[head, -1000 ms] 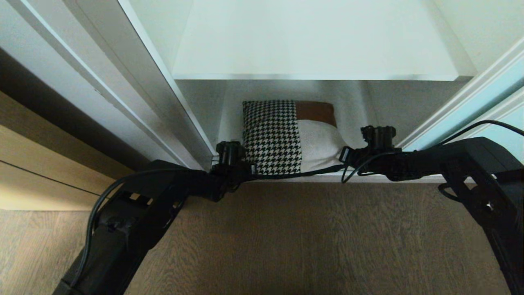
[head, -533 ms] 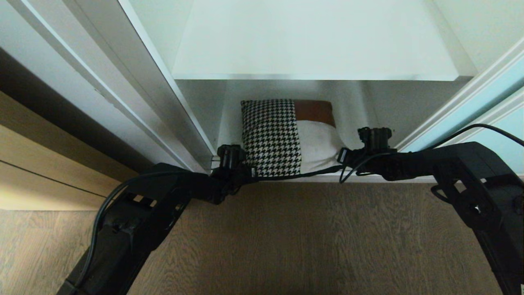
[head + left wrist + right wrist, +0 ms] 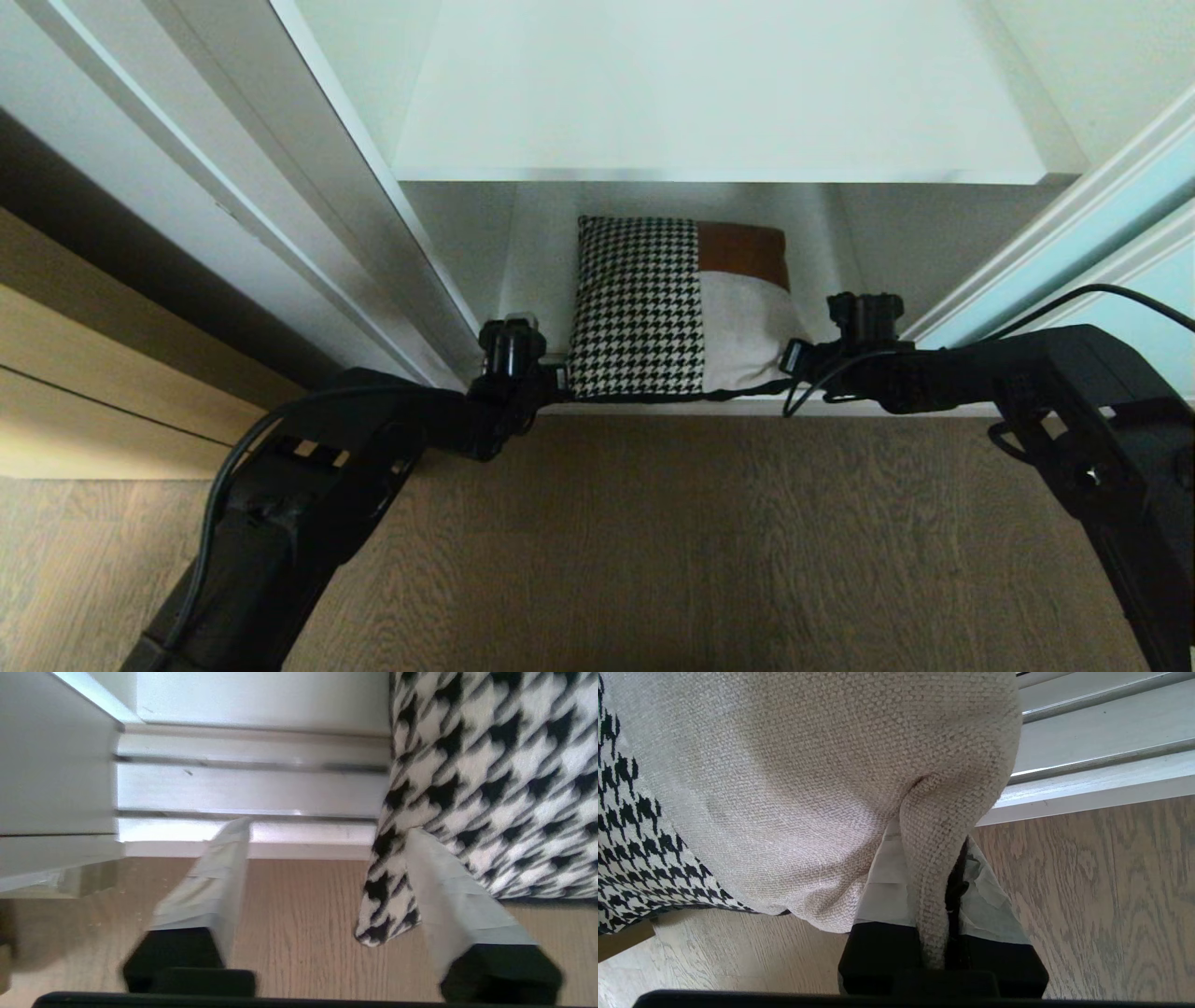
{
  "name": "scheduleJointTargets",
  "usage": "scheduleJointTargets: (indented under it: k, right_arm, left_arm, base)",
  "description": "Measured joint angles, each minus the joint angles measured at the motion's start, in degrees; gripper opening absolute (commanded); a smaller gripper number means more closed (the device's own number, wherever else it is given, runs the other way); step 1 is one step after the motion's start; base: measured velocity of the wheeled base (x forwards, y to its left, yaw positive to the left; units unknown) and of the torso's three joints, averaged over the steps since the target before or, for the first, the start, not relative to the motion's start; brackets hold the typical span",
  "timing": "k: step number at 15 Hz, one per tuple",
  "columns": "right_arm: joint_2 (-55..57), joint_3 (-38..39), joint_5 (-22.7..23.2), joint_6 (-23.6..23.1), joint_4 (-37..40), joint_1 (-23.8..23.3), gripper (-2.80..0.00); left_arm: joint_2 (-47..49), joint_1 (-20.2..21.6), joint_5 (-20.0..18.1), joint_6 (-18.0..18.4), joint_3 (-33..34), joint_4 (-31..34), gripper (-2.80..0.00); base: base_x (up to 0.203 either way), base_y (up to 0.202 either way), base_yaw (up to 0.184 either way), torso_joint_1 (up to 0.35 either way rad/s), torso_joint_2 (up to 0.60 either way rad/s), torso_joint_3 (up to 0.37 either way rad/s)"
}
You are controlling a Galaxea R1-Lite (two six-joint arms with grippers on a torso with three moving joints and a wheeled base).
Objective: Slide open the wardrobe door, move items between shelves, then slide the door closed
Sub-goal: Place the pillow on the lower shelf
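Patchwork cushion (image 3: pixel 677 308) lying on the lowest white shelf (image 3: pixel 812 243) of the wardrobe, under the upper shelf (image 3: pixel 719 103), near edge at the sill. Left tool (image 3: pixel 322 872) beside the cushion's houndstooth corner, fingers (image 3: pixel 210 882) spread apart, gripping nothing. Right tool (image 3: pixel 924 896) clamped together on the cushion's beige corner. Sliding wardrobe door (image 3: pixel 1120 205) right of the cushion.
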Motion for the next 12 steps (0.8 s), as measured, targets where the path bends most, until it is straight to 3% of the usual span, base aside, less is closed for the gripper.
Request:
scheduleJointTargets:
  k: [3,6,7,9,12]
  right_arm:
    - [0.0,0.0,0.2,0.0,0.0,0.2,-2.8]
    - [-0.2,-0.1,0.2,0.1,0.0,0.4,-2.8]
    - [-0.2,0.0,0.2,0.1,0.0,0.5,-2.8]
    - [-0.4,0.2,0.2,0.1,0.0,0.8,-2.8]
    - [-0.7,0.4,0.2,0.0,0.0,1.2,-2.8]
  left_arm:
    - [-5.0,-0.2,-1.2,-1.7,5.9,0.0,0.0]
    - [-13.6,-1.1,-10.7,-4.0,20.2,0.7,0.0]
    - [-16.6,-1.4,-15.5,-5.1,24.9,1.4,-2.8]
    - [-20.6,-2.2,-25.7,-7.2,30.1,5.5,-2.8]
    - [-21.9,-2.9,-32.3,-8.1,29.8,8.2,-2.8]
  base:
    - [0.0,0.0,0.0,0.0,0.0,0.0]
    - [0.0,0.0,0.0,0.0,0.0,0.0]
    - [0.0,0.0,0.0,0.0,0.0,0.0]
    - [0.0,0.0,0.0,0.0,0.0,0.0]
    - [0.0,0.0,0.0,0.0,0.0,0.0]
